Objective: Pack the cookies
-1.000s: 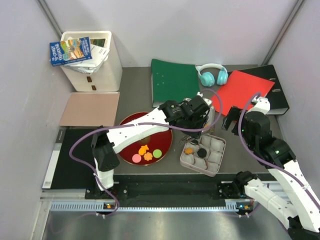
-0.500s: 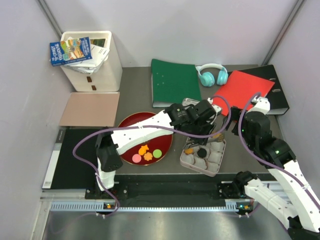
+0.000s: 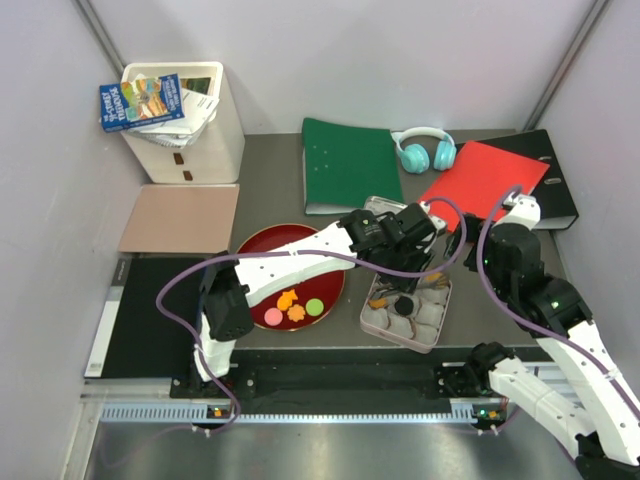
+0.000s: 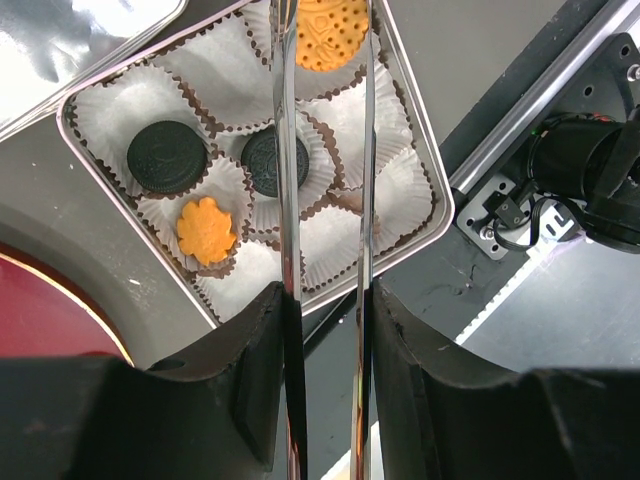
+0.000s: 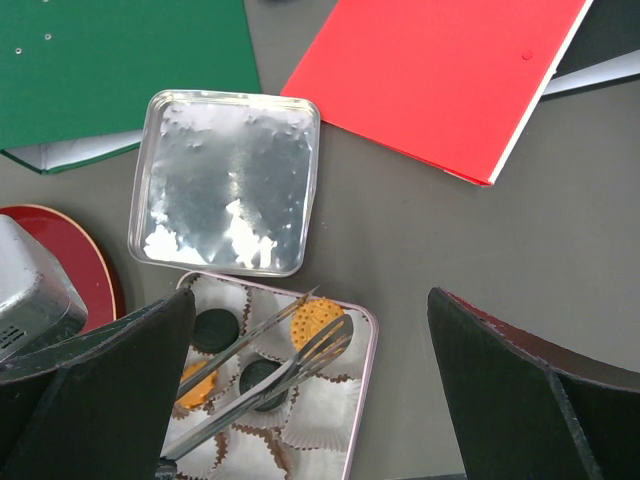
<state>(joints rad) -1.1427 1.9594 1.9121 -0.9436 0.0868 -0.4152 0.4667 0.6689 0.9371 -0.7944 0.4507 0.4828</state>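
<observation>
My left gripper [image 4: 325, 300] is shut on metal tongs [image 4: 285, 150], and it reaches over the cookie tin [image 3: 432, 338]. The tong tips flank an orange round cookie [image 4: 330, 35] at a far corner paper cup of the tin [image 4: 440, 205]. Two black sandwich cookies [image 4: 166, 157] and an orange flower cookie [image 4: 206, 227] sit in other cups. A pink [image 3: 273, 316], a green [image 3: 314, 307] and two orange cookies [image 3: 296, 313] lie on the red plate [image 3: 262, 250]. My right gripper [image 5: 310, 300] is open and empty, high above the tin.
The tin's silver lid [image 5: 225, 180] lies just behind the tin. A green folder [image 3: 350, 165], a red folder [image 3: 485, 180], a black binder and teal headphones [image 3: 425, 150] lie at the back. A white bin with booklets [image 3: 185, 120] stands at the back left.
My left arm has moved right and a little nearer with the tongs, bringing the orange round cookie over the tin's corner cup. My right arm has not moved.
</observation>
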